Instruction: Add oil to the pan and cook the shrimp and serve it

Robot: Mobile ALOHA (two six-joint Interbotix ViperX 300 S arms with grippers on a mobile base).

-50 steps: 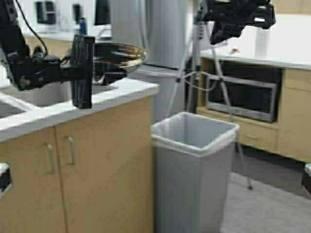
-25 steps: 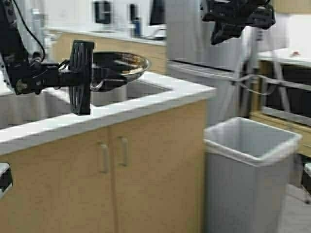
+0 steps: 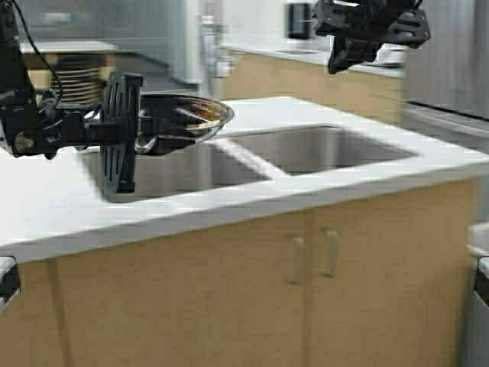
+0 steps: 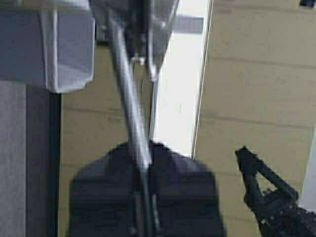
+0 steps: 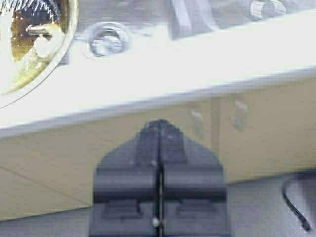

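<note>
Base turned left, bin gone; left gripper point(image 3: 157, 131) clenched on pan point(image 3: 183, 115) handle over sink point(image 3: 321, 149); right gripper point(image 3: 348, 57) clenched, raised.

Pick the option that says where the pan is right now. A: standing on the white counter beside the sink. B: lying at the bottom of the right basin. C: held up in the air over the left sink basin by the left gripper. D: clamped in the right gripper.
C: the left gripper is shut on the handle, and the pan hangs above the left basin of the sink, clear of the counter.
</note>
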